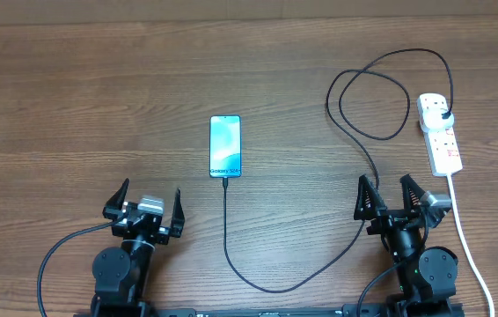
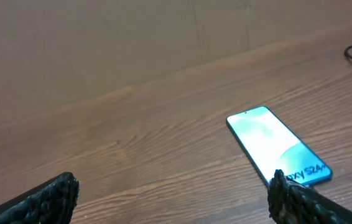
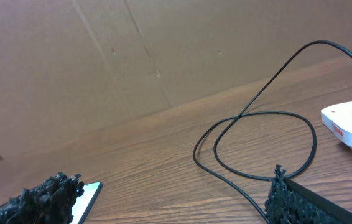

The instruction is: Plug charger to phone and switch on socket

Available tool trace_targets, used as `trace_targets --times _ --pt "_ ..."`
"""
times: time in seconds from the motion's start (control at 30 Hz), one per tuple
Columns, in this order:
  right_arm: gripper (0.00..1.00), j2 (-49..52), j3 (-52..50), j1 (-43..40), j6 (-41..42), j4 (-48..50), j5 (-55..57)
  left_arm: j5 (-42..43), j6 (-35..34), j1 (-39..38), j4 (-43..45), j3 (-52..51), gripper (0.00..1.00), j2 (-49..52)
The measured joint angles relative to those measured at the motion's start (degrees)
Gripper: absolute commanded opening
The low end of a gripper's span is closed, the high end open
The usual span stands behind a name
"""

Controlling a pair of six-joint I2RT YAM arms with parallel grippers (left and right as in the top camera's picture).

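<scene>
Black-rimmed phone (image 1: 225, 146), lit pale blue, charger (image 1: 267, 283) plugged in

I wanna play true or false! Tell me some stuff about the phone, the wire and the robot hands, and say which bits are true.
1. The phone has its screen lit. True.
2. The left gripper is holding the phone. False: it is open, holds nothing and is apart from the phone.
3. The charger cable reaches the phone's near end. True.
4. The right gripper is shut on the cable. False: it is open, and the cable lies on the table.
5. The charger's adapter sits in the socket. True.
6. The phone lies on top of the socket. False: it lies on the table, well apart from it.
</scene>
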Motion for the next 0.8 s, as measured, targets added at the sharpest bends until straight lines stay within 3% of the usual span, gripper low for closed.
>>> trace_targets --times 0.23,0.8 --pt "1.00 0.00 0.00 0.00 -0.02 0.00 0.00 -0.42 0.15 -0.02 -0.94 -0.44 1.00 -5.95" --pt "1.00 0.00 0.00 0.00 -0.02 0.00 -0.02 -0.44 0.15 -0.02 -1.42 -0.46 1.00 -6.16"
